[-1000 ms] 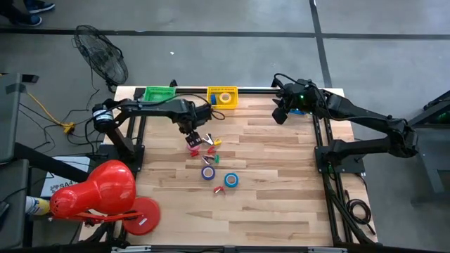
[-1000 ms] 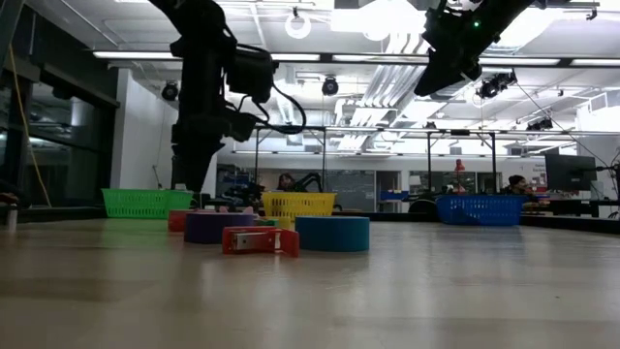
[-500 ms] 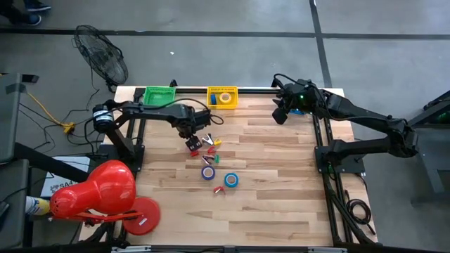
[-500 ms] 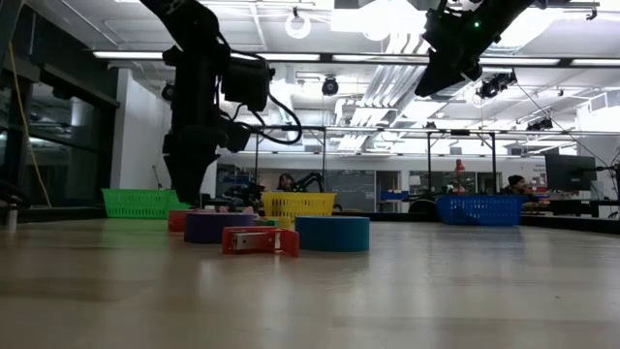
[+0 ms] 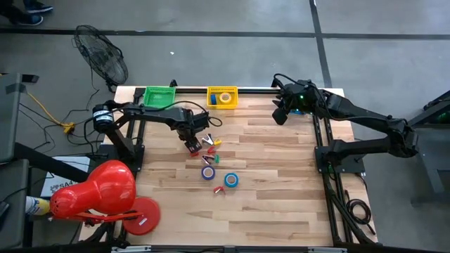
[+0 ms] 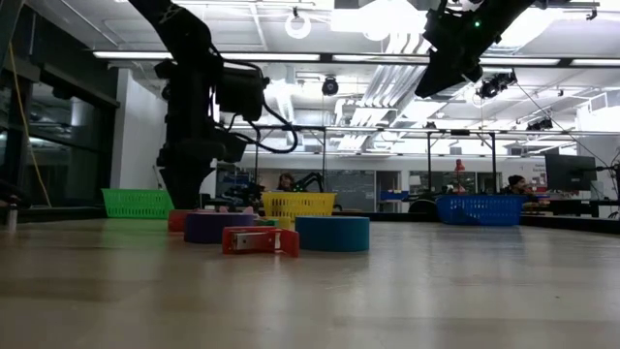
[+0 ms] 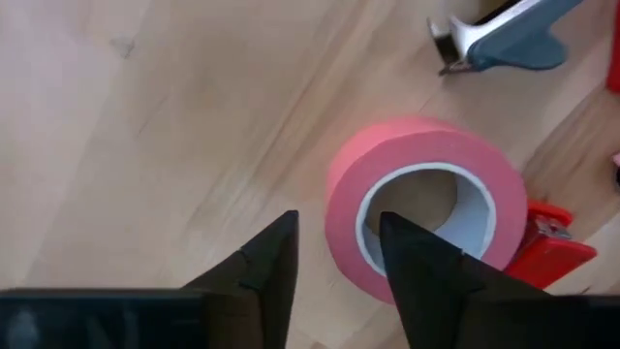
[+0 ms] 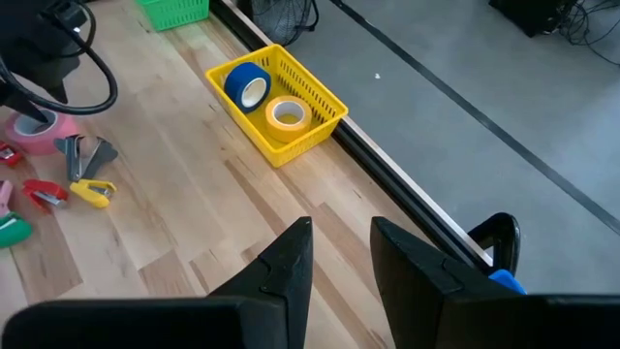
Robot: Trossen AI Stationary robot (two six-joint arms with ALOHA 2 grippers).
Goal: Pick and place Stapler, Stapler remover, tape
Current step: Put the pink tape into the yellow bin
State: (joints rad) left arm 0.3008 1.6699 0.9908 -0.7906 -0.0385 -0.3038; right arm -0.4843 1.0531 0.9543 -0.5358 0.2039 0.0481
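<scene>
A pink-red tape roll [image 7: 426, 155] lies flat on the wooden table, left of centre. My left gripper [image 7: 334, 228] points straight down over it, open. One finger [image 7: 417, 262] is in the roll's hole and the other [image 7: 271, 252] stands outside the wall. A small red stapler [image 7: 547, 254] lies against the roll, and a grey stapler remover [image 7: 504, 34] lies just beyond it. A purple tape roll [image 5: 208, 172] and a blue one [image 5: 231, 180] lie nearer the table's middle. My right gripper [image 5: 280, 116] hangs high at the far right, open and empty. My left gripper straddles the pink-red roll's wall [image 7: 349, 233] from above. Bare wood shows between the outer finger and the wall. The inner finger covers the hole's near side, so I cannot tell whether it touches the roll. The roll lies flat on the table.
A yellow basket [image 5: 222, 97] holding a blue and a yellow tape roll and a green basket [image 5: 159, 93] stand at the far edge. A blue basket [image 6: 480, 209] is at the far right. Small coloured staplers and removers [image 8: 68, 194] lie scattered around the rolls.
My left gripper has come down over the pink-red tape roll and stands low around it. The roll and the other things have stayed where they were.
</scene>
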